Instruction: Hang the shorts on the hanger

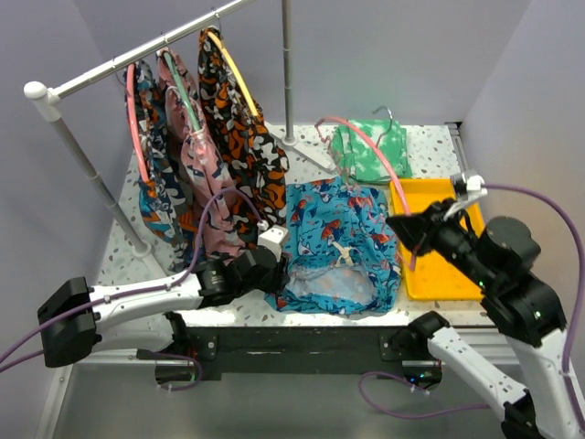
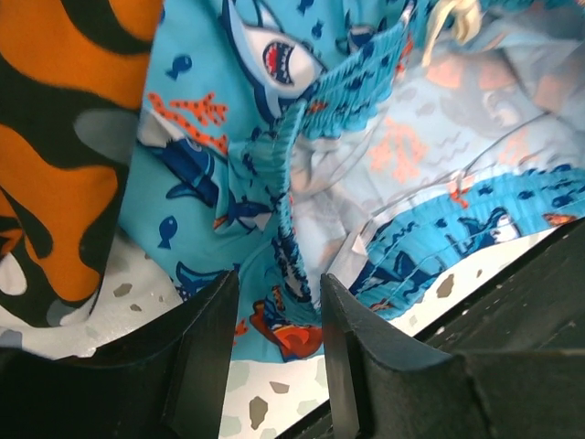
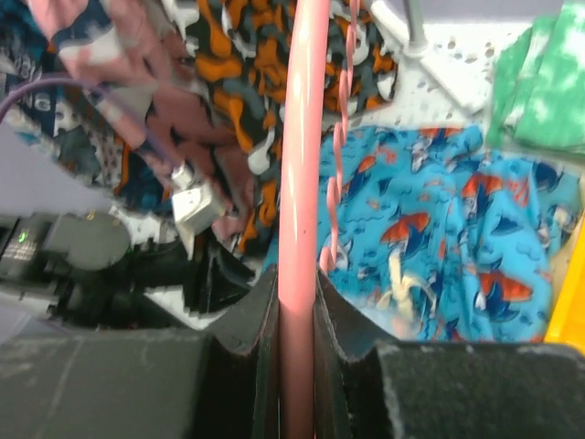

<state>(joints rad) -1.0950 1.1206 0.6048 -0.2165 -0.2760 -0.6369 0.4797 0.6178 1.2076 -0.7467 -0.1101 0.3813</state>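
The turquoise shorts point(image 1: 338, 242) with sharks and fish lie flat on the speckled table, waistband toward the front edge. My left gripper point(image 1: 274, 272) is open at their front left corner. In the left wrist view the shorts' elastic waistband point(image 2: 283, 229) lies just beyond and between the open gripper point(image 2: 279, 338). My right gripper point(image 1: 413, 229) is shut on the coral-pink hanger point(image 1: 379, 155) and holds it above the right side of the shorts. In the right wrist view the hanger's arch point(image 3: 300, 165) runs up from the shut gripper point(image 3: 297, 302), with the shorts point(image 3: 439, 229) below.
A yellow tray point(image 1: 439, 270) stands to the right of the shorts. A green-white tie-dye cloth point(image 1: 370, 151) lies at the back. A clothes rail point(image 1: 137, 57) at the left carries several hung shorts, with the orange-black pair point(image 1: 239, 123) hanging close to my left gripper.
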